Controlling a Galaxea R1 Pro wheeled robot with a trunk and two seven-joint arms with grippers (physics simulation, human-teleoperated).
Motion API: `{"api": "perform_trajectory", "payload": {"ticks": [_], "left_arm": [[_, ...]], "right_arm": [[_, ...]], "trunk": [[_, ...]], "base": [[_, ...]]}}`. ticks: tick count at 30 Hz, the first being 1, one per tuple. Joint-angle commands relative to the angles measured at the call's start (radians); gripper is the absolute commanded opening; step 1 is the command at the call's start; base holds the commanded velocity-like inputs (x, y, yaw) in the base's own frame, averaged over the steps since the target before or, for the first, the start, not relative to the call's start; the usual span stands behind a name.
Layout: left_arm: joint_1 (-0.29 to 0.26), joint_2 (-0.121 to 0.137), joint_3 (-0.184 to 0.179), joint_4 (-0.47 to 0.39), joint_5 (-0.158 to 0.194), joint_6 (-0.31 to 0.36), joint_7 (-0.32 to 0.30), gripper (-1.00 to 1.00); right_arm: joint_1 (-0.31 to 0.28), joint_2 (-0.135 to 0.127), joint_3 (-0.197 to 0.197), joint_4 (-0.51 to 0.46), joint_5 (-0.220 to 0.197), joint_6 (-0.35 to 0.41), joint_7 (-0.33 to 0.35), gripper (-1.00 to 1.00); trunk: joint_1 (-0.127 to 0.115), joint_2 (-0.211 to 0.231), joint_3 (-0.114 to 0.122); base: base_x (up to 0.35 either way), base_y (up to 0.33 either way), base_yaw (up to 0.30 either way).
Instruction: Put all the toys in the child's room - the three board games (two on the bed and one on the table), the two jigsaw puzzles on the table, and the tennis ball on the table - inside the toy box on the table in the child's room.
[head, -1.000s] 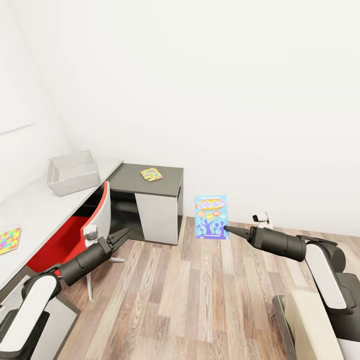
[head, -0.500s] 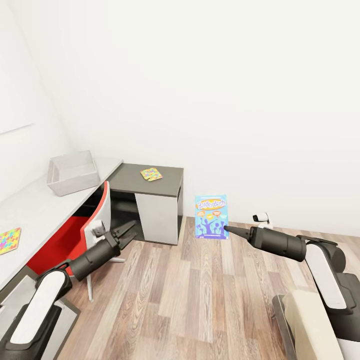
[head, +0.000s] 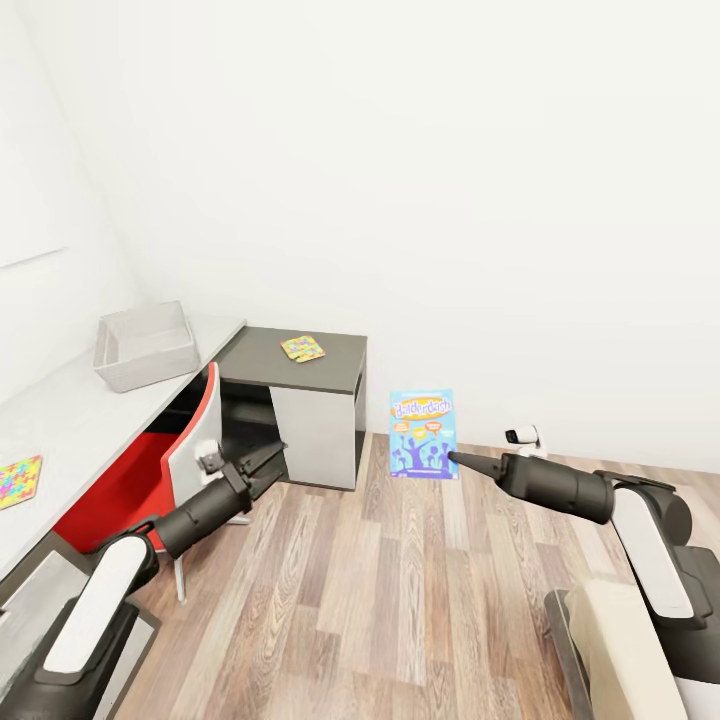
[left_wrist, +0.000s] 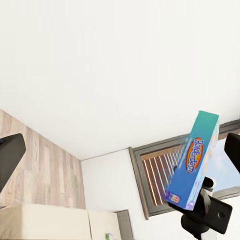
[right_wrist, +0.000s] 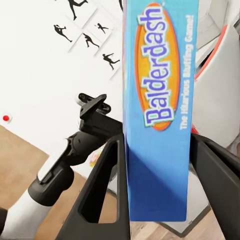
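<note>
A white-walled room with a wood-plank floor (head: 400, 600) is seen from above over two dark robot arms. Largest is the long L-shaped worktop (head: 90, 420), pale grey on top with dark grey sides, and a lower dark grey wing (head: 295, 365) with a white front panel. A red and white chair (head: 170, 460) is tucked under the worktop, just behind the left arm's fingers.

On the pale top, well beyond the left fingers, stands the light grey rectangular toy box (head: 145, 345) with outward-flared walls.

The right gripper (head: 452, 458) holds the flat blue "Balderdash" board game box (head: 423, 433) upright above the floor; in the right wrist view the blue box (right_wrist: 159, 105) sits between the two dark fingers (right_wrist: 107, 185), which pinch it from both sides. The left wrist view shows the same box (left_wrist: 192, 160) edge-on, tilted, with the right arm below it.

The left gripper (head: 265, 463) hangs low above the floor beside the chair, its fingers spread apart and holding nothing, well apart from the blue box.

A thin multicoloured jigsaw puzzle sheet (head: 303, 347) lies flat on the dark wing, beyond the left fingers. A second bright puzzle sheet (head: 18, 480) lies on the pale top, behind the left fingers, back along that arm.
</note>
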Motion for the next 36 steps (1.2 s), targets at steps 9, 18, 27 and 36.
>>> {"api": "perform_trajectory", "payload": {"ticks": [9, 18, 27, 36], "left_arm": [[-0.028, -0.014, -0.043, 0.062, 0.001, -0.002, -0.004, 1.0], [-0.053, -0.029, -0.081, 0.116, 0.0, -0.007, -0.006, 1.0], [-0.066, -0.046, -0.09, 0.137, -0.019, -0.007, -0.007, 1.0], [-0.074, -0.078, -0.092, 0.141, -0.076, -0.005, -0.012, 1.0]], "right_arm": [[-0.001, -0.001, -0.003, 0.0, 0.006, 0.003, 0.037, -1.0], [-0.002, -0.002, -0.007, 0.0, 0.006, 0.003, 0.046, -1.0], [-0.002, -0.002, -0.005, 0.0, 0.006, 0.003, 0.048, -1.0], [-0.002, -0.001, -0.003, 0.0, 0.007, 0.003, 0.047, -1.0]], "trunk": [[0.001, -0.002, -0.002], [0.001, -0.002, -0.002], [0.001, -0.002, -0.002], [0.001, -0.002, -0.002]], "base": [[0.0, 0.0, 0.0], [0.0, 0.0, 0.0], [0.0, 0.0, 0.0], [0.0, 0.0, 0.0]]}}
